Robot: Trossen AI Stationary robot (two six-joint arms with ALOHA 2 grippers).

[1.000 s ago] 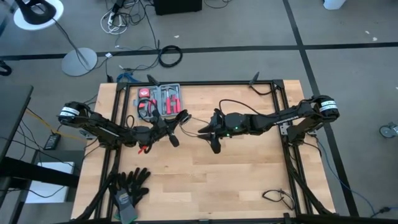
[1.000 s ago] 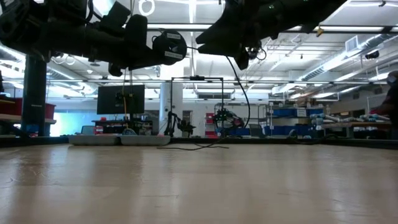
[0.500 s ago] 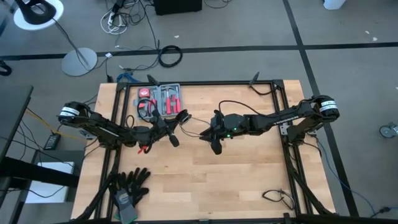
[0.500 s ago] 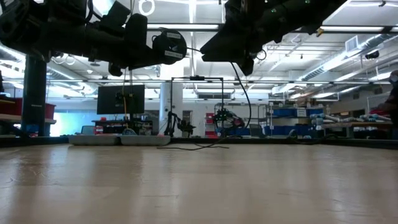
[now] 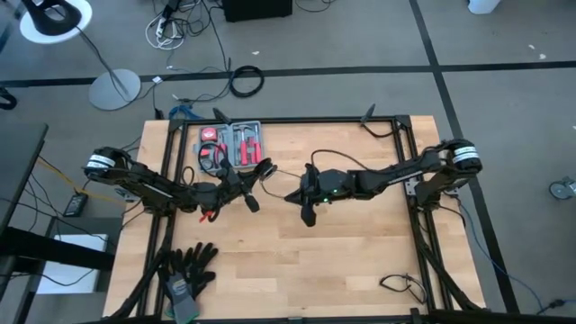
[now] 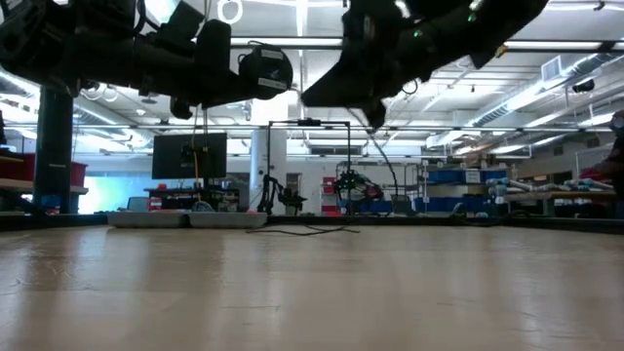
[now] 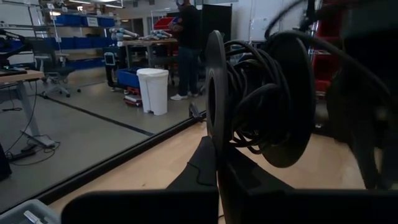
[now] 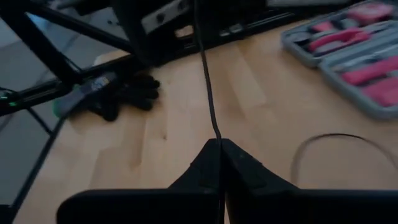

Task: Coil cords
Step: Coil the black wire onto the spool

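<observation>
Above the middle of the surface (image 5: 360,243), the right end effector (image 8: 219,144) is clenched on the thin black cord (image 8: 206,81), which runs in a slack curve toward the left end effector (image 5: 256,173). That one is clamped on a disc (image 7: 258,99) already wound with several turns of cord. The winding step looks to be in hand; next, the pinched length likely needs leading around the disc while pulled taut.

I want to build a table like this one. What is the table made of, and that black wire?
The table looks like pale wood planks, smooth, with visible grain and board seams. The thin black wire, pinched by the right gripper, looks rubber- or plastic-coated: dull and bendy.
</observation>
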